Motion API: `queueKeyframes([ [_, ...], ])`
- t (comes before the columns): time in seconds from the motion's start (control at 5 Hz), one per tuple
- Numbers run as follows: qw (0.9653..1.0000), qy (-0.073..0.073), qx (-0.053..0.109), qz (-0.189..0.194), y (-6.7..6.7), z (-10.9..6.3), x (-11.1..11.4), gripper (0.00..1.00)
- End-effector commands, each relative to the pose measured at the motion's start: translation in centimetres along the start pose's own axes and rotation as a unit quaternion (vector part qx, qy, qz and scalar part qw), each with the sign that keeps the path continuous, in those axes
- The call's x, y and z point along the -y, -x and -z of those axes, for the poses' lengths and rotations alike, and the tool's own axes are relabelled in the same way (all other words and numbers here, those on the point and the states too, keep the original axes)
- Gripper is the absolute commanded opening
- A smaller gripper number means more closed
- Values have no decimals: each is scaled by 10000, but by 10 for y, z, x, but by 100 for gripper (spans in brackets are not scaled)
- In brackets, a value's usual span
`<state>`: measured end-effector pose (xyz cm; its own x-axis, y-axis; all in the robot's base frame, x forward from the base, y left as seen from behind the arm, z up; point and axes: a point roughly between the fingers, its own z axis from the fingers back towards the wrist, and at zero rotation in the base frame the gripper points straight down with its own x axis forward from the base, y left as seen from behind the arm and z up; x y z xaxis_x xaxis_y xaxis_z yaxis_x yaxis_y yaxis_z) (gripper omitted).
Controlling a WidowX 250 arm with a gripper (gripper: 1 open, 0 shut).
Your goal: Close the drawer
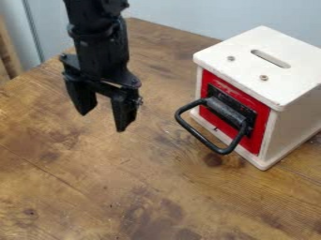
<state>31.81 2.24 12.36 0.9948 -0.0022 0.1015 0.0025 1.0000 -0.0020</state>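
Camera view, 1 angle only, looking down across a worn wooden table.

Gripper: black, 2 fingers pointing down, spread apart with bare table showing between them. Released, nothing in it. It hangs over the left-centre of the table, tips close above the wood; whether they touch it is not clear from this angle.

Drawer: red front with a dark centre, set in the left-facing side of a cream-white box at the right of the table. Black loop handle juts out toward the gripper, its lower end near the tabletop. The red front seems to sit flush within the box face, so I judge it shut.

Gripper and handle are well apart; no contact.

Risks, as judged:
- Box looks light and unanchored. A push on the drawer may slide the whole box right.
- Handle protrudes. An open finger could hook inside the loop and drag or twist the box.
- Pushing low or off-centre on the loop could skew the drawer and jam it.
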Motion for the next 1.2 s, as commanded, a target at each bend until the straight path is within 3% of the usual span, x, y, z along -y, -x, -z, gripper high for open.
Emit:
queueKeyframes([
  [0.0,9996,-10,275,14,-11,-26,-11,100],
  [0.2,9995,14,257,208,-8,-39,-7,100],
  [0.4,9983,23,382,449,-5,-48,-2,100],
  [0.6,9977,44,361,565,-2,-56,3,100],
  [1.0,9962,54,427,752,3,-60,11,100],
])
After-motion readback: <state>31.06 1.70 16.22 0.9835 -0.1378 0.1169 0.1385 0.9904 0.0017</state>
